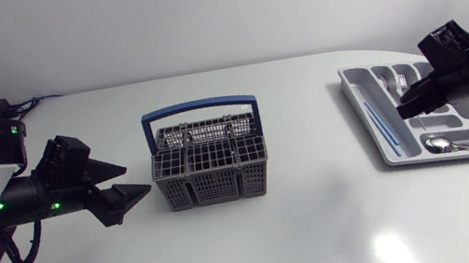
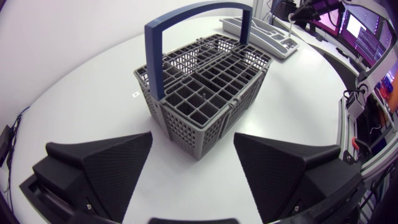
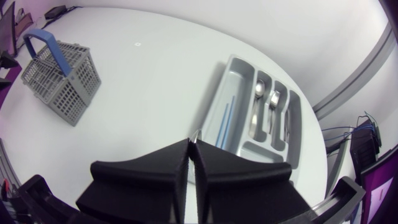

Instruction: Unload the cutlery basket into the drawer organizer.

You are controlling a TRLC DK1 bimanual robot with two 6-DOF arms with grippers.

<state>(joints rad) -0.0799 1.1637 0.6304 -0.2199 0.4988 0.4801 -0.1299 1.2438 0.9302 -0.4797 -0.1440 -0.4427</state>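
1. The left claw [image 2: 193, 135] hung low over the table [image 1: 326, 230] with its two fingers spread wide apart and nothing between them, pointing at the basket.
2. Just ahead of it stood the grey cutlery basket [image 2: 205, 81], upright near the middle of the table, its blue handle [image 2: 154, 56] raised.
3. Well beyond the basket, at the table's far right side, lay the grey drawer organizer [image 3: 258, 151].
4. Two thin blue sticks [image 3: 222, 121] lay in its long outer slot. Silver spoons and forks [image 3: 264, 109] lay in the slots beside that one.
5. The right claw [image 3: 191, 140] hovered over the organizer with its fingers pressed together, clamped on a thin piece of cutlery [image 3: 197, 133]. Only its silver tip showed between the fingertips, so I could not tell which kind it was.
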